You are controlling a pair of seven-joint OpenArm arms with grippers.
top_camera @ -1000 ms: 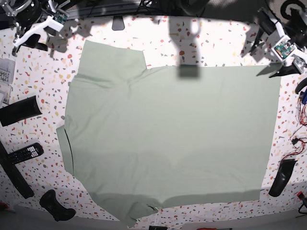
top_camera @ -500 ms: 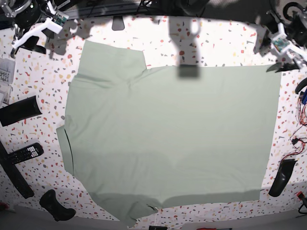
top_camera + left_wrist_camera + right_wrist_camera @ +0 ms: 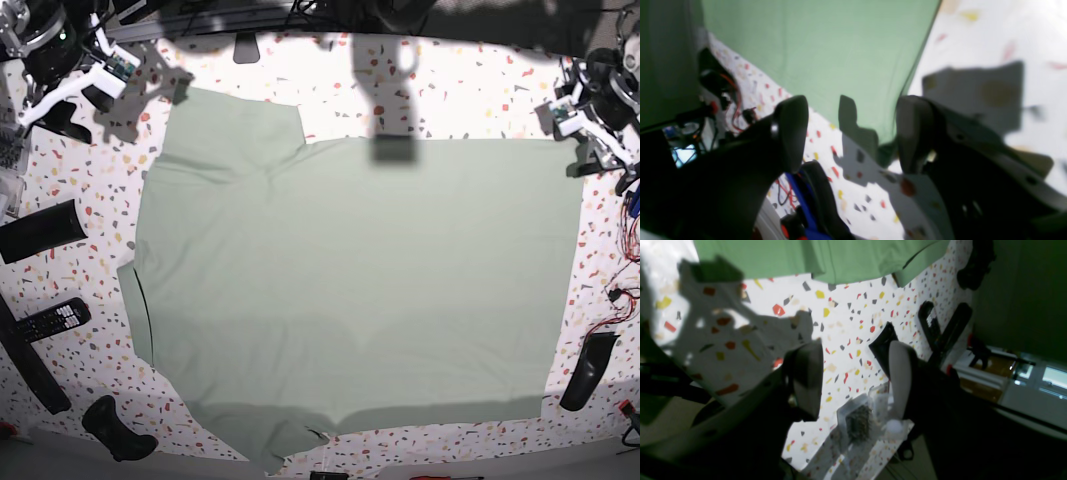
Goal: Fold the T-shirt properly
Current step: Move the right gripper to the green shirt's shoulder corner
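1. Speckled table [image 3: 470, 95] shows bare margins all round the T-shirt [image 3: 360, 290], which lies flat mid-table.
2. I see left gripper [image 3: 853, 133] part open by its corner.
3. Right gripper [image 3: 853, 380] parted, holding nothing.

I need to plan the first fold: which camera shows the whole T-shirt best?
The base view: the T-shirt lies spread flat on the table, all its edges in frame. The left wrist view shows only one corner and edge beyond the open left claw; the right wrist view shows just a strip along its top.
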